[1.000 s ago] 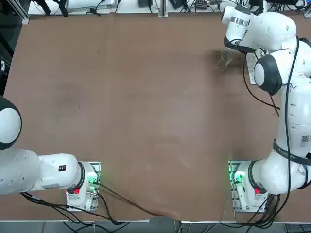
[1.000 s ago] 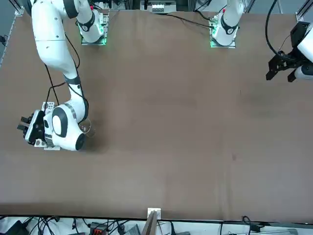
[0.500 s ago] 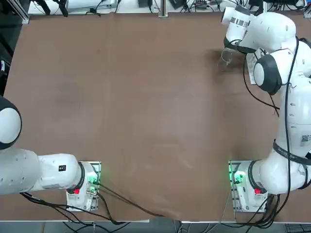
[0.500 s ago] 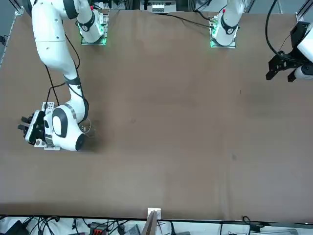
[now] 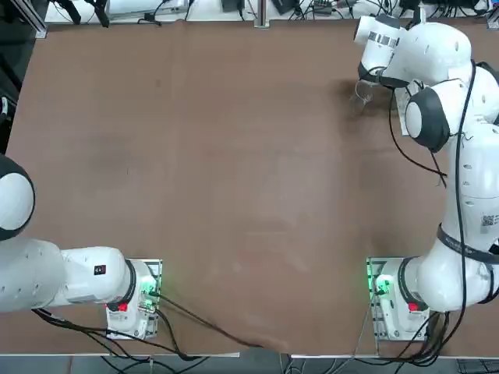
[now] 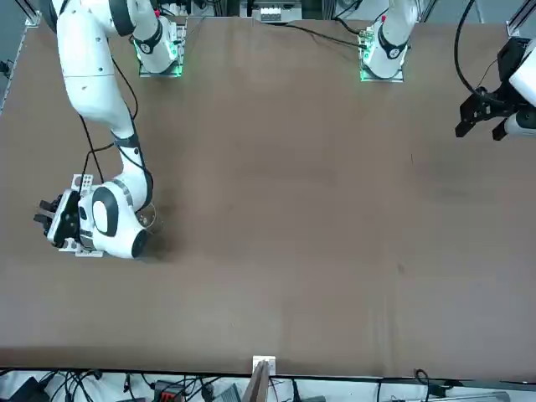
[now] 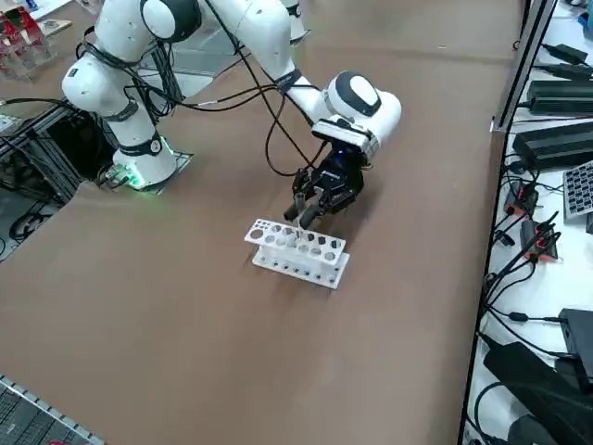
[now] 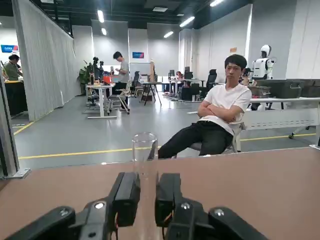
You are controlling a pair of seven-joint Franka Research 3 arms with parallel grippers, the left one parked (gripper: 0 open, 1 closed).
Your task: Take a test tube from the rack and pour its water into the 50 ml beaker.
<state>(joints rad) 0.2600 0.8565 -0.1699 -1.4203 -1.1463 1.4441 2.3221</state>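
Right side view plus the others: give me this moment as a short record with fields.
tool: right tool, shut on the test tube
tool place: just above the rack
rack: white, upright on the table, two rows of round holes
beaker: clear, on the table beside the arm, partly hidden in the front view
water: cannot tell
pouring: not yet begun
person: seated beyond the table, arms crossed

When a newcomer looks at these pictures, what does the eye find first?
Probably the big white right arm, which reaches over the table's far right part in the top view. Next, its black pincer, shut on a clear tube. Below it, in the right side view, the white rack stands out on the brown table.
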